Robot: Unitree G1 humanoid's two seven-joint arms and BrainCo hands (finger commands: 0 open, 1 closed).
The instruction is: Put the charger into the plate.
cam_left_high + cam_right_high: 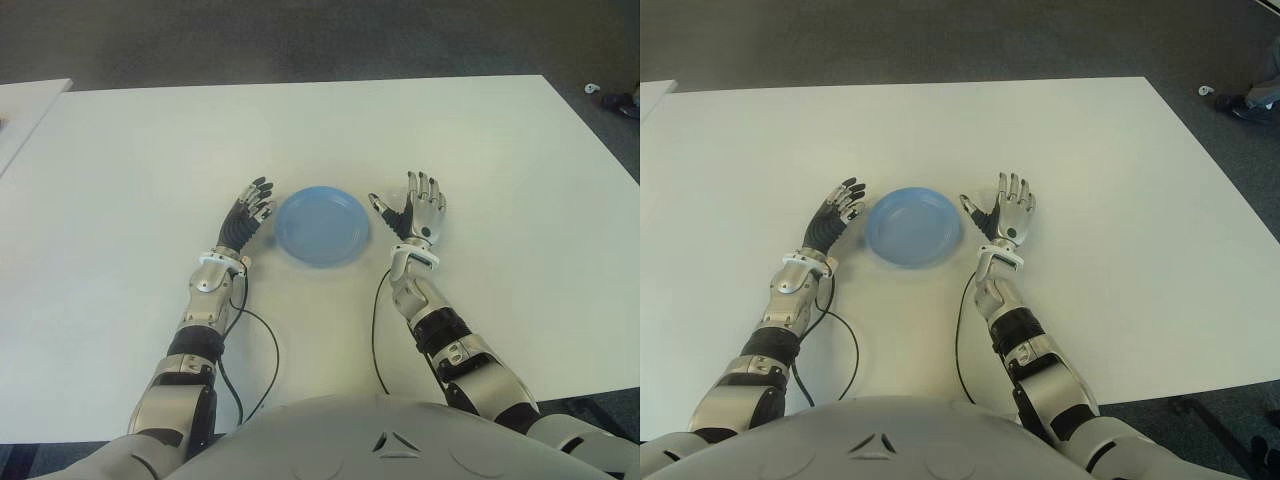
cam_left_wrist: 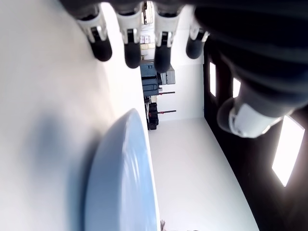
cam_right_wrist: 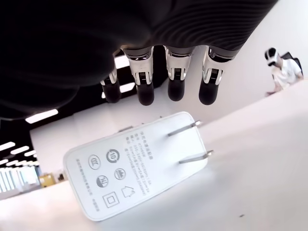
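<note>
White flat charger (image 3: 134,171), two metal prongs, printed markings.

charger (image 3: 137,171) face: printed spec lines, too small to read
charger marks: row of round certification signs, one reads "10"; a house sign and a square-in-square sign below
plate (image 1: 322,224): no text
table (image 1: 150,180): no text

White table (image 1: 150,160) on dark grey carpet (image 1: 300,40) (second table edge (image 1: 25,100) at left)
</note>
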